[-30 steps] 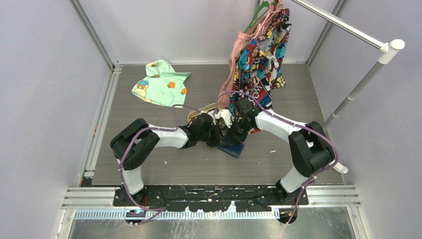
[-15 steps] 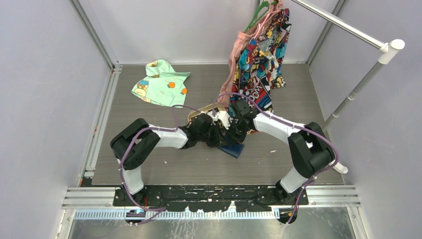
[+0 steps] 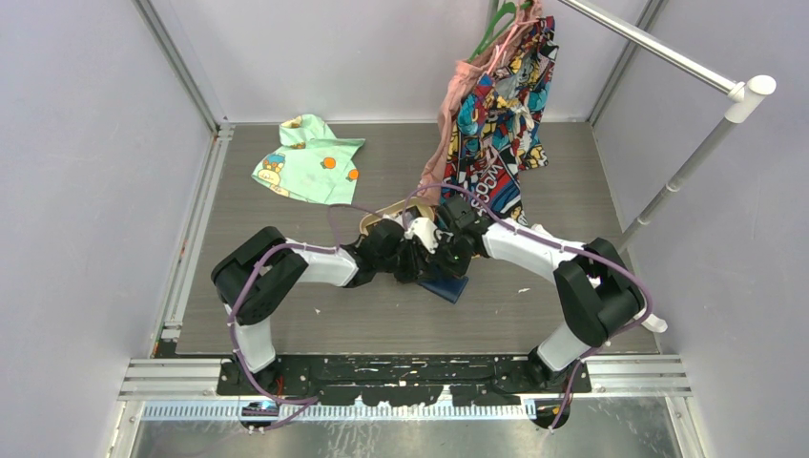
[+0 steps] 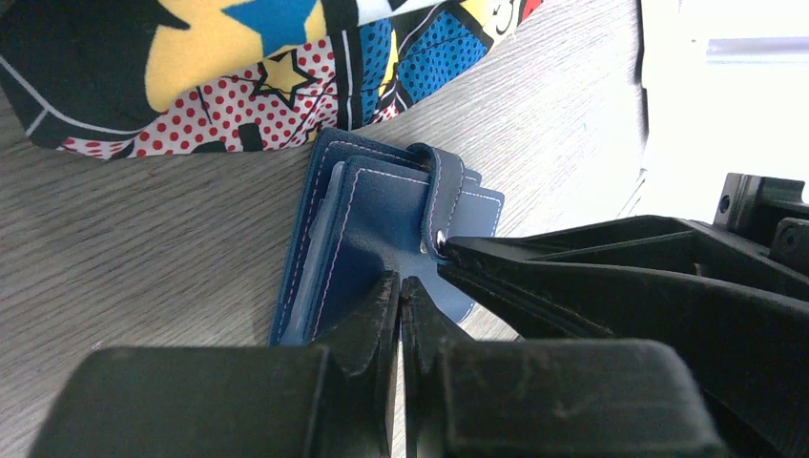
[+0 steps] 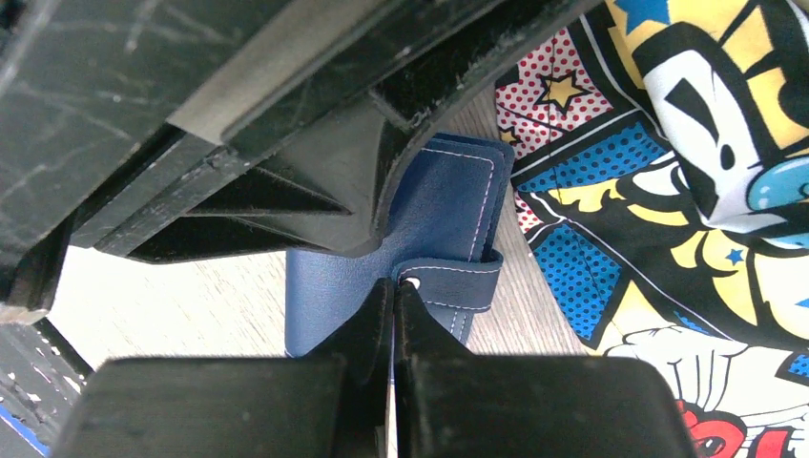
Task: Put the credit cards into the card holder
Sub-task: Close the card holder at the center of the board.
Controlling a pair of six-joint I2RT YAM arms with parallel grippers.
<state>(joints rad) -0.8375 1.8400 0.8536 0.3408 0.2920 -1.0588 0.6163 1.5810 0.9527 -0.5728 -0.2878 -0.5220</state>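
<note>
Where card holder point(image 4: 382, 224) lies folded, cloth point(image 3: 496, 134) lettering illegible

Right claw point(image 5: 393, 286) lower, nearer card holder point(image 5: 448, 210).

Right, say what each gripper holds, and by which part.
Cannot be told. Left gripper is shut, resting on the card holder cover; right gripper is shut at its snap tab. No pinch shows clearly.
</note>
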